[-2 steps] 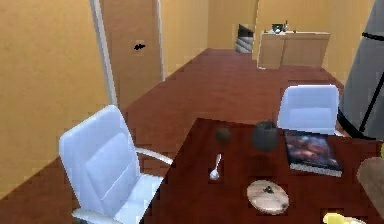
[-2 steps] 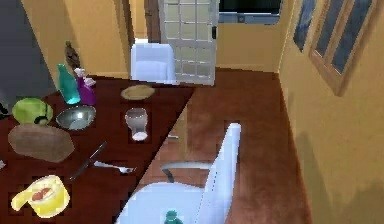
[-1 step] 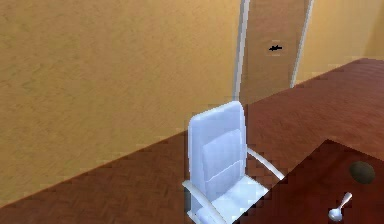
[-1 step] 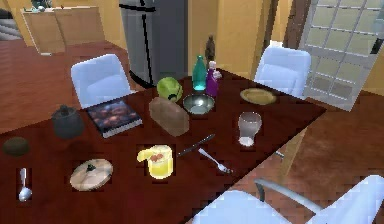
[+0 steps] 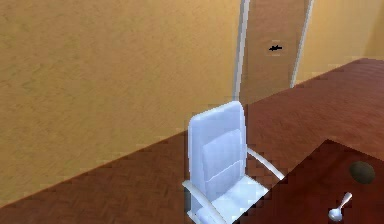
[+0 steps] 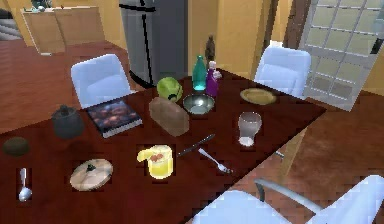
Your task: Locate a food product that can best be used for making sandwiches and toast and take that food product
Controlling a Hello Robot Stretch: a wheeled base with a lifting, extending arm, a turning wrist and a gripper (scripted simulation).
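A brown block-shaped loaf of bread [image 6: 170,115] lies near the middle of the dark wooden table [image 6: 290,125] in the arm side view. A green round thing [image 6: 170,88] sits just behind it and a grey bowl [image 6: 198,103] to its right. The table's corner [image 5: 320,185] also fills the forward view's lower right, with a spoon [image 5: 340,207] and a dark round thing [image 5: 362,172] on it.
On the table are a book [image 6: 113,116], a dark pot [image 6: 67,122], a yellow mug [image 6: 156,160], a glass [image 6: 249,127], bottles [image 6: 200,72] and a plate [image 6: 258,96]. White chairs [image 6: 100,78] [image 6: 283,68] [image 5: 220,160] ring it. A fridge [image 6: 155,40] stands behind.
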